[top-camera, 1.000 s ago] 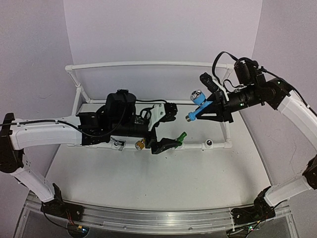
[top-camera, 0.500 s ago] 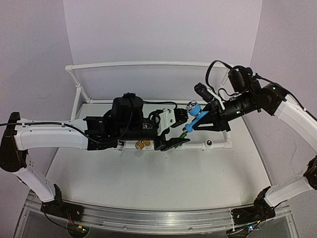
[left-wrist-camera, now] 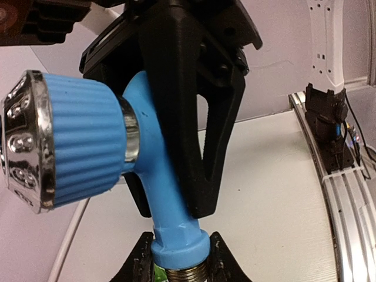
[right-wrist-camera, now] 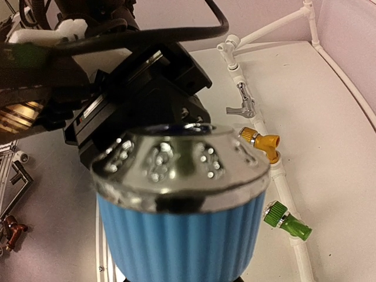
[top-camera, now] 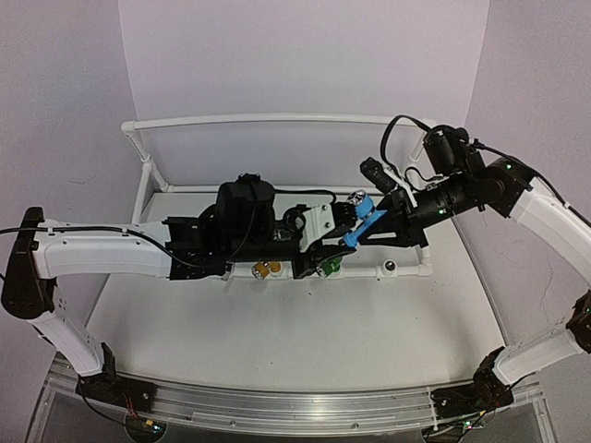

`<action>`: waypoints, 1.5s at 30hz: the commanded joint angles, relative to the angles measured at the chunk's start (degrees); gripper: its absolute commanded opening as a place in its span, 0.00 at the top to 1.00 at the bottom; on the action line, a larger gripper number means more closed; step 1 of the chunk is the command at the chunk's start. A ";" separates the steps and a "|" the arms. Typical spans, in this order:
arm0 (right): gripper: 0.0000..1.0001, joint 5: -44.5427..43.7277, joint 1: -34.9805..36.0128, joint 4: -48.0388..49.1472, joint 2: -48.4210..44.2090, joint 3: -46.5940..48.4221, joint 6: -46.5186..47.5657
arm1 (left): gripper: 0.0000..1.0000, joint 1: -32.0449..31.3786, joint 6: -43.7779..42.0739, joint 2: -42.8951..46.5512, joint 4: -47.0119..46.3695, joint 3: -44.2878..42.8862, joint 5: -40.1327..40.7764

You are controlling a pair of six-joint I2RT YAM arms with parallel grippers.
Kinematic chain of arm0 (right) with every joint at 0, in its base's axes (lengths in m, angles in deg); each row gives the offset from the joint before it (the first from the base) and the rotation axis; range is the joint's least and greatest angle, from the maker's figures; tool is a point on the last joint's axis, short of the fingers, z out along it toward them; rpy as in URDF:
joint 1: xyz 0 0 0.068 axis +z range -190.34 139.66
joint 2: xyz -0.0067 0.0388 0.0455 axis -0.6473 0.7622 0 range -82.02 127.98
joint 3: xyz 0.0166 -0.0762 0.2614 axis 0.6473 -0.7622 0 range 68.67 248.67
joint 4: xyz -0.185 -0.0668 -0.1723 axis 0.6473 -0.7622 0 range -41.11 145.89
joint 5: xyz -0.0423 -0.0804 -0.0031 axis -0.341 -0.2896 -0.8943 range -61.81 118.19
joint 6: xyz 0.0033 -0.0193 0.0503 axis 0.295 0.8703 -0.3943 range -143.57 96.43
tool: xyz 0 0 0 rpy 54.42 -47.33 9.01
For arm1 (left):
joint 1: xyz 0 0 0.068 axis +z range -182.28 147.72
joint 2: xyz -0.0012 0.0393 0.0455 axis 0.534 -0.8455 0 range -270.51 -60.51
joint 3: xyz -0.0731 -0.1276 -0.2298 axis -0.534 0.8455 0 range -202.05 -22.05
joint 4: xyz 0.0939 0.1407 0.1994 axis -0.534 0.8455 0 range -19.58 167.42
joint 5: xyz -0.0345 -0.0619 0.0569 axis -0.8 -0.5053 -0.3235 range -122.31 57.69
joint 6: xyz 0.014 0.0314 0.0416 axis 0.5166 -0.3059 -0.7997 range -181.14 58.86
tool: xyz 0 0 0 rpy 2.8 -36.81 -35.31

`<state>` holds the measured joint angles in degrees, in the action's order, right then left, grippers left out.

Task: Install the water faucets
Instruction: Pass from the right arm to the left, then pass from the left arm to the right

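So the blue faucet (left-wrist-camera: 158,194), ribbed plastic head with a chrome nozzle face, hangs in the air just above the front rail of the white PVC pipe frame (right-wrist-camera: 278,179), caught between both arms. The right gripper (top-camera: 367,226) is clamped across its stem. The left gripper (left-wrist-camera: 179,261) looks pinched in on the collar right above the metal thread.

Reads like a hand-over to me. I'd get that left pinch properly seated before the right lets go, since the fat head will want to tip it over.

Only the left wrist view shows the collar pinch. The right wrist view has the silver faucet (right-wrist-camera: 242,107), yellow faucet (right-wrist-camera: 262,141) and green faucet (right-wrist-camera: 286,222) sitting in a row on the pipe. The top view hides the silver one under the left arm, but it alone shows the round open socket (top-camera: 391,266) on the rail.
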<state>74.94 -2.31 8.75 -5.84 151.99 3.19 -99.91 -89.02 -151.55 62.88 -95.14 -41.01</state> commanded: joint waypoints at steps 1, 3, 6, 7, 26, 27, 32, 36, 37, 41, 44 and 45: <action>0.67 -1.71 0.38 0.26 -2.56 0.08 0.25 | 0.89 -0.39 0.96 2.33 -2.92 -0.55 0.31; 0.49 -3.03 0.38 -1.64 -2.89 0.96 1.60 | 0.96 -0.35 0.90 2.76 -2.31 0.46 0.24; 0.44 -4.40 0.39 -6.11 -2.68 2.62 4.67 | 1.00 -0.39 0.17 3.83 -1.46 1.90 -0.74; 0.44 -4.53 0.42 -7.87 -2.31 3.12 6.05 | 1.00 -0.39 -0.01 4.07 -1.20 2.32 -1.40; 0.52 -3.55 2.26 -19.78 5.63 11.04 10.47 | 1.00 -0.34 -2.82 0.68 5.69 -2.41 -5.63; 0.52 -3.47 2.34 -19.66 5.83 11.22 10.20 | 1.00 -0.34 -2.86 0.41 5.80 -2.77 -5.50; 0.55 -4.15 2.83 -18.46 6.16 11.21 9.45 | 1.00 -0.36 -2.96 -0.23 5.80 -3.58 -5.14; 0.61 -4.53 2.99 -18.33 6.43 11.15 9.41 | 1.00 -0.35 -3.10 -0.27 5.88 -3.72 -5.37; 0.61 -4.41 3.03 -18.33 6.48 11.27 9.31 | 1.00 -0.34 -3.18 -0.27 5.95 -3.72 -5.37; 0.65 -4.00 3.02 -18.26 6.66 11.36 8.74 | 1.00 -0.39 -3.32 -0.45 6.04 -3.73 -5.14; 0.65 -3.22 3.02 -17.85 6.70 11.56 7.66 | 1.00 -0.39 -3.47 -0.47 6.11 -3.73 -5.07; 0.67 -3.02 3.02 -17.70 6.70 11.55 7.42 | 1.00 -0.44 -3.62 -0.60 6.15 -3.78 -4.86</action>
<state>71.09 0.37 -10.04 0.50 161.57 12.14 -100.00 -91.42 -151.79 70.54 -95.57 -46.05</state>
